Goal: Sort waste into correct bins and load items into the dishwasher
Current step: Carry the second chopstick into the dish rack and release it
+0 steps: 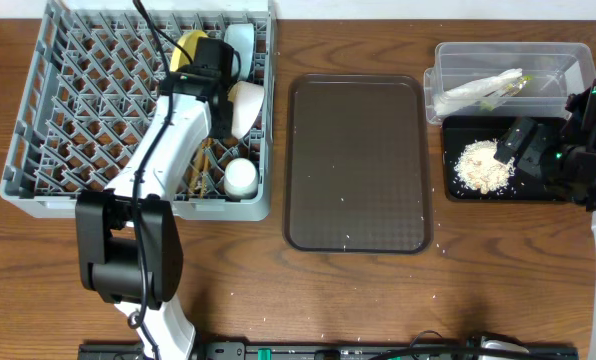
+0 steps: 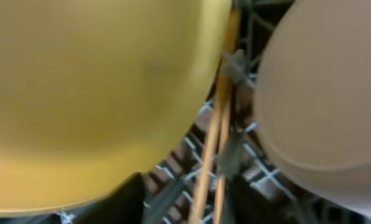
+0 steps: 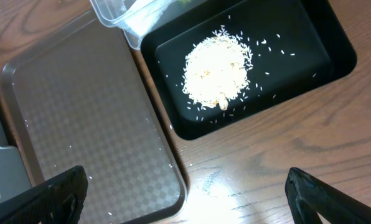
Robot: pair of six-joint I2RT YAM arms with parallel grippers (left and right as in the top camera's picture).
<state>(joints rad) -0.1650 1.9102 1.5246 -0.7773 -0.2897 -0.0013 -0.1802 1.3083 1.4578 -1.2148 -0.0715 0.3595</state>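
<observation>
The grey dish rack (image 1: 38, 150) holds the yellow plate (image 1: 188, 45), light blue bowl (image 1: 241, 40), white bowl (image 1: 248, 102), white cup (image 1: 241, 177) and two chopsticks (image 1: 199, 165). My left gripper (image 1: 218, 75) hangs low inside the rack. In the left wrist view its fingers (image 2: 192, 208) are apart on either side of the chopsticks (image 2: 211, 143), between plate (image 2: 92, 93) and bowl (image 2: 322, 93). My right gripper (image 1: 516, 148) is open and empty above the black tray (image 1: 458, 192) of rice crumbs (image 3: 216, 68). The clear tub (image 1: 568, 60) holds the napkin (image 1: 473, 90) and wrapper (image 1: 513, 85).
The brown serving tray (image 1: 356, 160) lies between the rack and the bins, with a few stray grains on it; it also shows in the right wrist view (image 3: 79, 124). The right gripper's fingers (image 3: 185, 199) hover over the black tray.
</observation>
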